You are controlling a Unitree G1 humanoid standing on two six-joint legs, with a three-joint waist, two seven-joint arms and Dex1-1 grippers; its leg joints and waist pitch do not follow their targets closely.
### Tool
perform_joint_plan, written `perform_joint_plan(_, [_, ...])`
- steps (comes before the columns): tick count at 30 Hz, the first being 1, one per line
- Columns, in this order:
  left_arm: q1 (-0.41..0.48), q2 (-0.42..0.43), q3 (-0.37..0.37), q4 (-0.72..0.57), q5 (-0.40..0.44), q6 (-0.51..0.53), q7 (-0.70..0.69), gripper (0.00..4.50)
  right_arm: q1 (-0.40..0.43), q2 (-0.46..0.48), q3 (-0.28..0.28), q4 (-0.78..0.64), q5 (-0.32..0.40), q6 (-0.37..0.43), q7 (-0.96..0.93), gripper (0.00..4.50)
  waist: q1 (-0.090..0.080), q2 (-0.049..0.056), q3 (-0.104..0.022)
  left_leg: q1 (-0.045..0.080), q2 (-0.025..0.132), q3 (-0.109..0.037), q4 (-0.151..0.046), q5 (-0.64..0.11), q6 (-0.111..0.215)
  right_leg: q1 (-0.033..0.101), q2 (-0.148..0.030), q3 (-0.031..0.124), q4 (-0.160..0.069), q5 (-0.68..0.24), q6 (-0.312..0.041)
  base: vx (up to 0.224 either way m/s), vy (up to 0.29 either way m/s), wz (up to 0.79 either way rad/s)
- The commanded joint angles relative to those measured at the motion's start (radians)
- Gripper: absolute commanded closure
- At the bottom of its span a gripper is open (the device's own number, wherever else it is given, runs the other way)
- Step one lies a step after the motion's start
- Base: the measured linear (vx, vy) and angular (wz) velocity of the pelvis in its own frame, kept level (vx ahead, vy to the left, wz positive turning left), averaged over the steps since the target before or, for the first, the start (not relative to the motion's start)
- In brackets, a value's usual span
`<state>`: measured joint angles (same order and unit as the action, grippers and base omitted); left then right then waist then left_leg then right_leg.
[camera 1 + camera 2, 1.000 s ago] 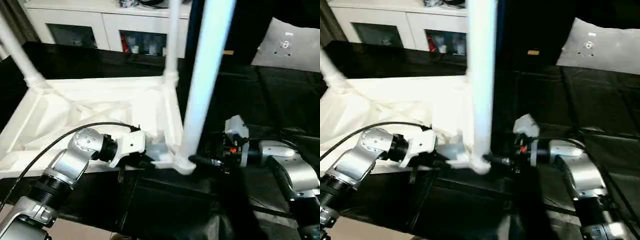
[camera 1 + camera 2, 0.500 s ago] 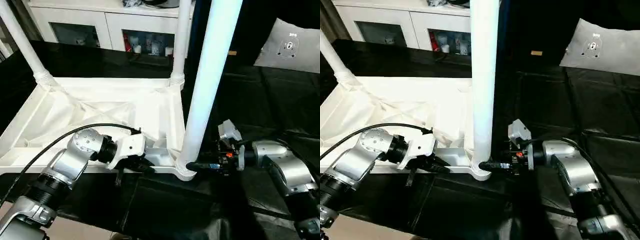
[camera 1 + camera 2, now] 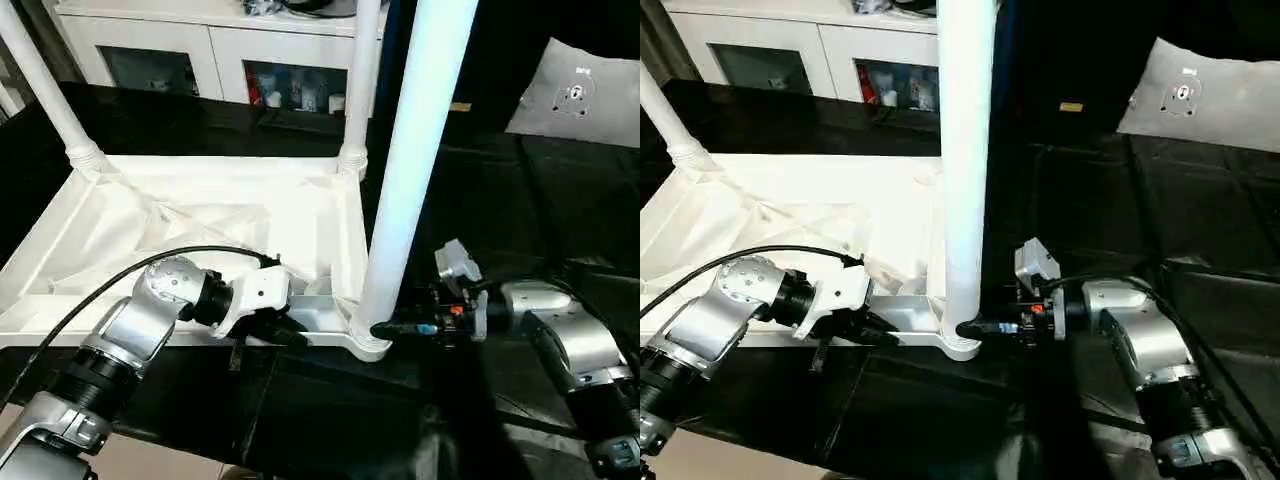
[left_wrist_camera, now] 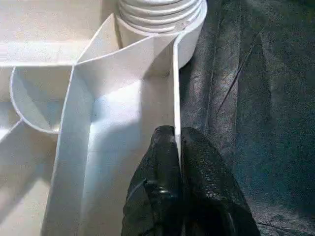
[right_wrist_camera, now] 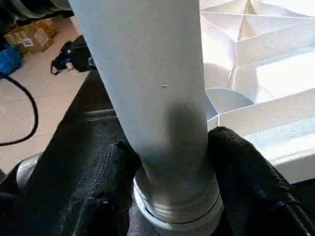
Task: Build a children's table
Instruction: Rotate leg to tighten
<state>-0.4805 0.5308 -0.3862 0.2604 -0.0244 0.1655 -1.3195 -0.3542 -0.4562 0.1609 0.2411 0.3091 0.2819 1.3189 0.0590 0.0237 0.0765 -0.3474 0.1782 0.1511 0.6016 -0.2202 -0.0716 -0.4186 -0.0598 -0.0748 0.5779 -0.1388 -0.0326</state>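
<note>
Upturned white table, legs standing up, gripped at its near rim and near leg.

Left gripper (image 4: 177, 162) clamped on the rim of the ribbed tabletop (image 3: 200, 225), mid-left of frame; three tapered legs rise vertically; right gripper (image 5: 172, 162) clamped around the nearest leg (image 3: 405, 190) at its corner socket, centre; black cloth (image 3: 560, 200) beneath; white cabinet (image 3: 200, 50) along the top.
</note>
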Motion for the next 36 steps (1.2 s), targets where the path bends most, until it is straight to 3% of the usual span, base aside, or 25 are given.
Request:
perform_joint_plan(1, [-0.023, -0.069, 0.018, -0.033, 0.001, 0.083, 0.111, 4.50, 0.006, 0.084, 0.021, -0.016, -0.036, 0.053, -0.172, 2.46, -0.003, -0.008, -0.068, -0.006, 0.040, 0.002, -0.071, -0.104, 0.078, 0.063, -0.074, 0.045, -0.071, -0.401, -0.174, 0.000, 0.000, 0.00])
perform_joint_plan(3, [-0.032, -0.123, 0.043, -0.035, 0.002, 0.156, 0.202, 4.50, 0.002, 0.157, 0.002, -0.008, -0.070, 0.077, -0.330, 2.47, -0.012, -0.008, -0.064, -0.003, 0.032, 0.001, -0.071, -0.126, 0.040, 0.061, -0.074, 0.039, -0.083, -0.493, -0.138, 0.000, 0.000, 0.00])
perform_joint_plan(6, [-0.050, -0.201, 0.071, -0.028, 0.010, 0.224, 0.324, 4.50, -0.008, 0.245, -0.022, -0.010, -0.095, 0.109, -0.493, 2.50, -0.032, -0.011, -0.066, -0.006, 0.026, -0.003, -0.072, -0.141, 0.028, 0.062, -0.072, 0.035, -0.094, -0.566, -0.088, 0.000, 0.000, 0.00])
perform_joint_plan(9, [-0.068, -0.261, 0.080, -0.003, 0.035, 0.258, 0.420, 4.50, -0.017, 0.328, -0.042, -0.020, -0.115, 0.147, -0.638, 2.51, -0.045, -0.015, -0.069, -0.009, 0.022, -0.002, -0.069, -0.148, 0.045, 0.060, -0.069, 0.034, -0.098, -0.556, -0.085, 0.000, 0.000, 0.00])
perform_joint_plan(11, [-0.090, -0.317, 0.101, 0.030, 0.051, 0.275, 0.514, 4.50, -0.020, 0.403, -0.050, -0.028, -0.148, 0.160, -0.764, 2.51, -0.049, -0.013, -0.069, -0.008, 0.021, -0.002, -0.068, -0.150, 0.049, 0.056, -0.069, 0.033, -0.100, -0.564, -0.081, 0.000, 0.000, 0.00])
perform_joint_plan(15, [-0.108, -0.367, 0.117, 0.037, 0.066, 0.291, 0.570, 4.50, -0.013, 0.475, -0.060, -0.033, -0.164, 0.177, -0.865, 2.52, -0.051, -0.008, -0.071, -0.008, 0.024, -0.005, -0.071, -0.149, 0.051, 0.055, -0.070, 0.033, -0.100, -0.548, -0.075, 0.000, 0.000, 0.00])
perform_joint_plan(18, [-0.107, -0.352, 0.097, 0.028, 0.081, 0.285, 0.554, 4.50, 0.009, 0.467, -0.067, -0.048, -0.148, 0.131, -0.844, 1.82, -0.047, -0.006, -0.076, -0.011, 0.029, -0.006, -0.072, -0.137, 0.062, 0.059, -0.072, 0.038, -0.090, -0.465, -0.100, 0.000, 0.000, 0.00])
perform_joint_plan(20, [-0.103, -0.327, 0.092, 0.028, 0.082, 0.269, 0.538, 4.50, 0.019, 0.450, -0.103, -0.054, -0.115, 0.131, -0.821, 1.73, -0.046, 0.001, -0.077, -0.009, 0.030, -0.005, -0.072, -0.131, 0.069, 0.061, -0.072, 0.041, -0.086, -0.418, -0.122, 0.000, 0.000, 0.00])
perform_joint_plan(24, [-0.096, -0.274, 0.084, 0.033, 0.086, 0.218, 0.474, 4.50, 0.038, 0.378, -0.143, -0.077, -0.093, 0.091, -0.735, 1.33, -0.042, 0.000, -0.080, -0.016, 0.030, -0.006, -0.069, -0.113, 0.083, 0.071, -0.074, 0.042, -0.077, -0.358, -0.150, 0.000, 0.000, 0.00])
perform_joint_plan(29, [-0.075, -0.210, 0.065, 0.024, 0.083, 0.170, 0.374, 4.50, 0.047, 0.244, -0.129, -0.085, -0.102, 0.022, -0.586, 0.88, -0.041, 0.002, -0.085, -0.019, 0.031, -0.003, -0.063, -0.065, 0.103, 0.075, -0.072, 0.043, -0.064, -0.251, -0.195, 0.000, 0.000, 0.00])
perform_joint_plan(32, [-0.060, -0.162, 0.048, 0.021, 0.063, 0.103, 0.285, 4.50, 0.032, 0.153, -0.117, -0.062, -0.114, -0.035, -0.487, 0.52, -0.036, 0.003, -0.083, -0.017, 0.031, -0.004, -0.063, -0.087, 0.105, 0.076, -0.073, 0.040, -0.069, -0.293, -0.193, 0.000, 0.000, 0.00])
perform_joint_plan(36, [-0.037, -0.109, 0.032, 0.013, 0.024, 0.020, 0.163, 4.50, 0.015, 0.070, -0.110, -0.036, -0.092, -0.103, -0.329, 0.52, -0.025, -0.002, -0.078, -0.011, 0.036, 0.000, -0.065, -0.120, 0.105, 0.070, -0.073, 0.042, -0.073, -0.339, -0.189, 0.000, 0.000, 0.00])
